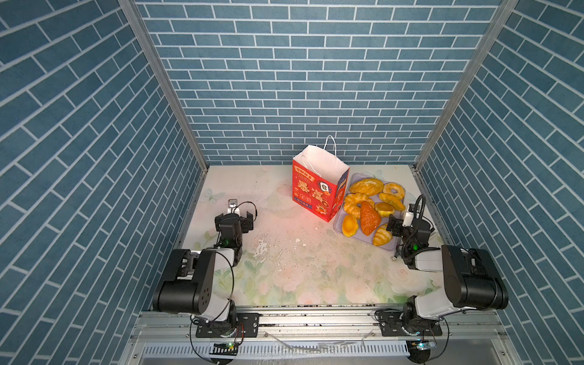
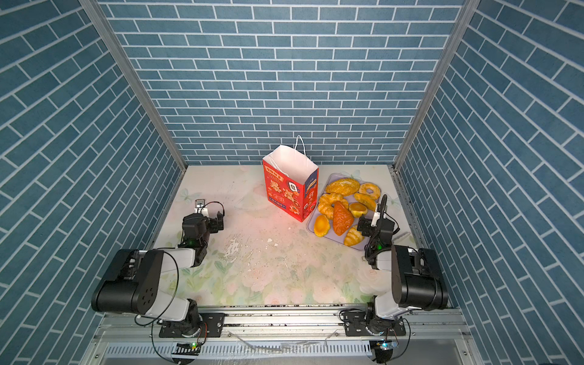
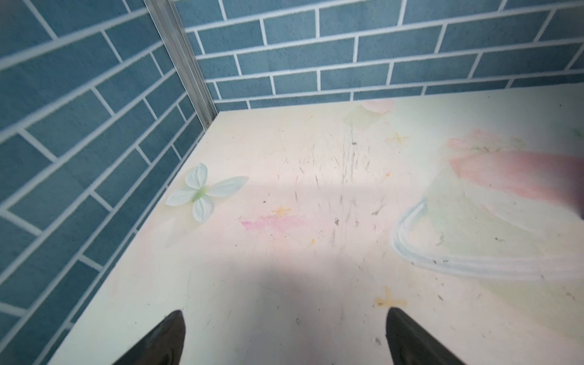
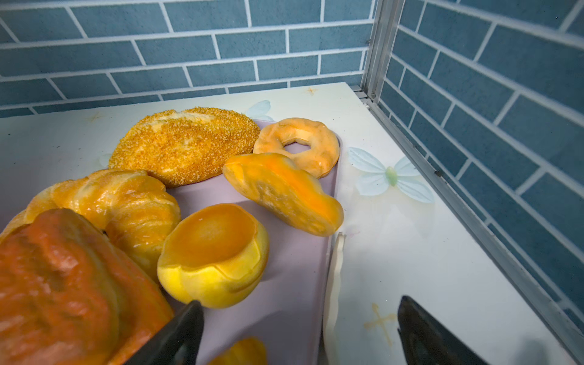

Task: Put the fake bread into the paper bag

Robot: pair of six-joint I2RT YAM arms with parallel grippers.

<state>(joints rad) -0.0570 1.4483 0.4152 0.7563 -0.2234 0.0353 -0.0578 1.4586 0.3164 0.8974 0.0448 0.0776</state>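
Nearest, L fingers (image 3: 164, 341) are seen apart w/ nothing between, held over floral worktop (image 1: 300, 262) at left. R fingers (image 4: 180, 335) are likewise spread & empty, poised at near edge of lilac tray (image 4: 284, 284), one finger by a yellow tart (image 4: 215, 256). Fake bread (image 1: 366, 186) is seen piled on that tray, right side of worktop, beyond R fingers. Paper bag (image 1: 313, 192) is stood upright just left of tray, mouth open, white lining shown, red front turned toward arms. Blue brick-pattern wall (image 1: 316, 79) is seen behind.
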